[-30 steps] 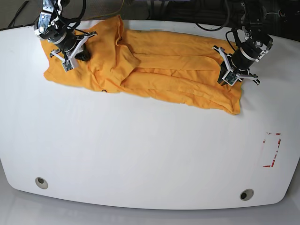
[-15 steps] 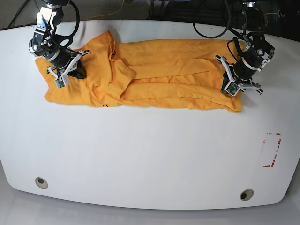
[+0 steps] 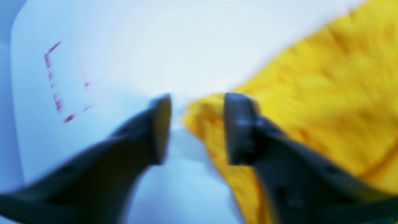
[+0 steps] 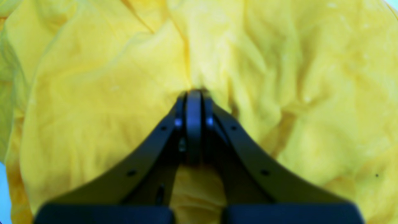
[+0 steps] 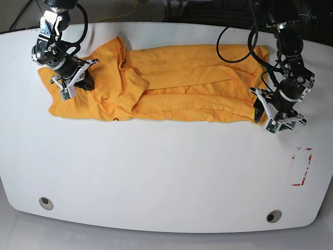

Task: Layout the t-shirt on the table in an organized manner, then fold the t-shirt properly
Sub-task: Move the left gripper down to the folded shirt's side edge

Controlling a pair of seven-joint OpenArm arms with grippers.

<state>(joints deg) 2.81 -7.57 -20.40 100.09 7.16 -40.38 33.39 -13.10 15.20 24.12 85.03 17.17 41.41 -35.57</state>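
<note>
Orange-yellow wrinkly cotton t-shirt (image 5: 177, 83) lies bunched lengthwise along far side of glossy white table (image 5: 156, 172). Right gripper (image 4: 194, 93) clenched on shirt fabric; left gripper (image 3: 197, 124) parted at shirt's corner, holding nothing. Left wrist view blurred.

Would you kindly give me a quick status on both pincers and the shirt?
Left pincer open at the t-shirt corner, nothing held. Right pincer shut on the t-shirt. Shirt bunched lengthwise along the far side of the table. No obstruction seen.

Rumpled t-shirt (image 5: 177, 78) stretches between both claws.
</note>
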